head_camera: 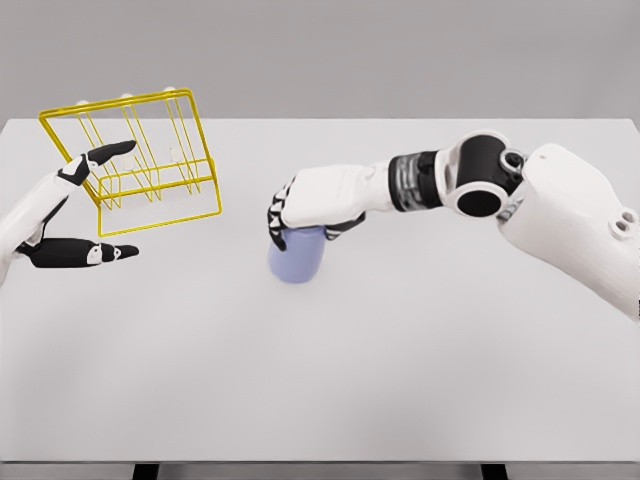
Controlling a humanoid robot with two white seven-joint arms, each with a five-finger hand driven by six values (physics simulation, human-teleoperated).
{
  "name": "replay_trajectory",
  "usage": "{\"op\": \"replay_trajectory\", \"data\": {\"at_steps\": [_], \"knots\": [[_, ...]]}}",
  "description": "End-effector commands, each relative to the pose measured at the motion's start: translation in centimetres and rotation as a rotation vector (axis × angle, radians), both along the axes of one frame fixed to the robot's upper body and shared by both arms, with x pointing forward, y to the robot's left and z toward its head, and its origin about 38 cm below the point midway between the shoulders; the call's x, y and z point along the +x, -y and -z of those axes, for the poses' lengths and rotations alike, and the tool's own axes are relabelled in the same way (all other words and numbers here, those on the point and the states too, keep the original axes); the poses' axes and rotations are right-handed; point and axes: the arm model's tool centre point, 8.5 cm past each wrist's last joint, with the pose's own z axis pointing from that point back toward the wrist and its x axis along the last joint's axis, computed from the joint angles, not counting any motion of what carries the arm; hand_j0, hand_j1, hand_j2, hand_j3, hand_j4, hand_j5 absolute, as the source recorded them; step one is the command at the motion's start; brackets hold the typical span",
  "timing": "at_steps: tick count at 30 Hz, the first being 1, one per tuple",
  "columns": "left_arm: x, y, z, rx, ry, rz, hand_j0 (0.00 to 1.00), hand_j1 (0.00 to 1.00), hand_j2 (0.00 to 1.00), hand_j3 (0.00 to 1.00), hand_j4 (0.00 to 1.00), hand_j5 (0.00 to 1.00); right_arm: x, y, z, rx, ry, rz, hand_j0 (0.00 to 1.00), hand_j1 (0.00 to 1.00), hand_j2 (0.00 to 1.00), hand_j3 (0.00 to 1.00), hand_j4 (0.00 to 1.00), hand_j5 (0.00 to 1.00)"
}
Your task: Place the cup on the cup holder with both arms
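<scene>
Robot's right hand (312, 205) sits clamped over the top of a pale blue cup (297, 256) at approx. the middle of a white tabletop (400, 380). White palm covers the cup's upper end; black fingers (276, 228) curl down its left side, w/ more dark fingertips showing at the right of the rim. Cup's lower body is in plain sight below the hand and appears to touch the tabletop, leaning slightly; whether it is lifted clear, can't tell. Right arm comes in from the right edge, bulky white upper segment, black elbow joint, ribbed grey-black wrist, running nearly level across the surface to the cup.

Far left: left hand (75, 215) is spread wide and holding nothing. One black-tipped finger (105, 155) points up and to the right, overlapping the lower left part of the rack in view; another digit (85, 253) lies low, pointing right, w/ a broad gap between the two. Actual contact w/ the wire can't be told from this angle.

Cup holder (135, 160), a yellow wire rack, stands at the back-left of the tabletop, tilted, its open frame angled toward the viewer, w/ thin upright prongs inside, small pale tips on some. Cup and cup holder are well apart, the cup to the rack's right and nearer the front. Plain grey wall behind.
</scene>
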Motion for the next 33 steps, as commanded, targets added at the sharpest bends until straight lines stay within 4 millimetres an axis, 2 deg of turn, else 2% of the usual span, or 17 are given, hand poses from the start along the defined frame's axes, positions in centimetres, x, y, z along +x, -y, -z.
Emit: {"op": "replay_trajectory", "data": {"at_steps": [1, 5, 7, 9, 11, 14, 17, 19, 21, 22, 23, 24, 25, 26, 29, 30, 33], "knots": [[0.0, 0.0, -0.1, -0.005, -0.001, -0.001, 1.00, 1.00, 1.00, 1.00, 1.00, 1.00, 0.0, -0.4, 0.7, -0.016, -0.006, -0.003, 0.55, 0.55, 0.55, 0.55, 0.55, 0.55], [0.0, 0.0, -0.1, -0.005, -0.001, -0.001, 1.00, 1.00, 1.00, 1.00, 1.00, 1.00, -0.1, -0.4, 0.6, -0.016, -0.003, -0.007, 0.59, 0.59, 0.59, 0.59, 0.59, 0.59], [0.0, 0.0, 0.0, -0.005, -0.003, -0.001, 1.00, 1.00, 1.00, 1.00, 1.00, 1.00, -0.2, -0.4, 0.5, -0.016, 0.001, -0.010, 0.71, 0.71, 0.71, 0.71, 0.71, 0.71], [0.0, 0.0, 0.0, -0.005, -0.003, -0.001, 1.00, 1.00, 1.00, 1.00, 1.00, 1.00, -0.4, -0.5, 0.4, -0.025, 0.016, -0.018, 0.93, 0.93, 0.93, 0.93, 0.93, 0.93], [0.0, 0.0, -0.1, -0.005, -0.001, -0.001, 1.00, 1.00, 1.00, 1.00, 1.00, 1.00, -0.6, -0.5, 0.2, -0.029, 0.031, -0.027, 0.98, 0.98, 0.98, 0.98, 0.98, 0.98], [0.0, 0.0, 0.0, -0.005, -0.003, -0.001, 1.00, 1.00, 1.00, 1.00, 1.00, 1.00, -0.8, -0.6, 0.2, -0.026, 0.032, -0.031, 0.98, 0.98, 0.98, 0.98, 0.98, 0.98], [0.0, 0.0, 0.0, -0.005, -0.003, -0.001, 1.00, 1.00, 1.00, 1.00, 1.00, 1.00, -0.8, -0.6, -0.7, -0.008, 0.050, -0.033, 1.00, 1.00, 1.00, 1.00, 1.00, 1.00], [0.0, 0.0, 0.0, -0.007, -0.003, -0.001, 1.00, 1.00, 1.00, 1.00, 1.00, 1.00, -0.3, -0.1, -3.8, 0.066, 0.097, -0.009, 1.00, 1.00, 1.00, 1.00, 1.00, 1.00], [0.0, 0.0, 0.0, -0.004, -0.001, -0.001, 1.00, 1.00, 1.00, 1.00, 1.00, 1.00, 0.0, 1.2, -8.6, 0.189, 0.181, 0.021, 1.00, 1.00, 1.00, 1.00, 1.00, 1.00], [0.0, 0.0, 0.0, -0.003, -0.003, 0.000, 1.00, 1.00, 1.00, 1.00, 1.00, 1.00, 0.6, 4.4, -11.9, 0.277, 0.244, 0.097, 1.00, 1.00, 1.00, 1.00, 1.00, 1.00], [0.0, 0.0, 0.0, -0.003, -0.003, 0.000, 1.00, 1.00, 1.00, 1.00, 1.00, 1.00, 1.2, 7.8, -12.5, 0.315, 0.256, 0.181, 1.00, 1.00, 1.00, 1.00, 1.00, 1.00], [0.0, 0.0, 0.0, -0.003, -0.002, 0.001, 1.00, 1.00, 1.00, 1.00, 1.00, 1.00, 1.6, 12.4, -13.4, 0.388, 0.258, 0.281, 1.00, 1.00, 1.00, 1.00, 1.00, 1.00], [0.0, 0.0, 0.0, -0.003, -0.002, 0.000, 1.00, 1.00, 1.00, 1.00, 1.00, 1.00, 1.3, 16.2, -13.3, 0.421, 0.262, 0.354, 1.00, 1.00, 1.00, 1.00, 1.00, 1.00], [0.0, 0.0, 0.0, 0.000, -0.004, 0.001, 1.00, 1.00, 1.00, 1.00, 1.00, 1.00, 0.8, 18.9, -12.3, 0.412, 0.254, 0.413, 1.00, 1.00, 1.00, 1.00, 1.00, 1.00], [0.0, 0.2, 0.1, 0.052, 0.009, 0.008, 1.00, 1.00, 1.00, 1.00, 1.00, 1.00, -0.9, 23.5, -8.5, 0.409, 0.214, 0.491, 1.00, 1.00, 1.00, 1.00, 1.00, 1.00], [0.1, -0.3, -0.5, 0.085, 0.036, -0.007, 1.00, 1.00, 1.00, 1.00, 1.00, 1.00, -1.8, 25.1, -7.4, 0.416, 0.205, 0.520, 1.00, 1.00, 1.00, 1.00, 1.00, 1.00], [0.4, -1.6, -2.3, 0.201, 0.132, -0.066, 1.00, 1.00, 1.00, 1.00, 1.00, 1.00, -3.8, 27.4, -5.2, 0.409, 0.180, 0.574, 1.00, 1.00, 1.00, 1.00, 1.00, 1.00]]}}
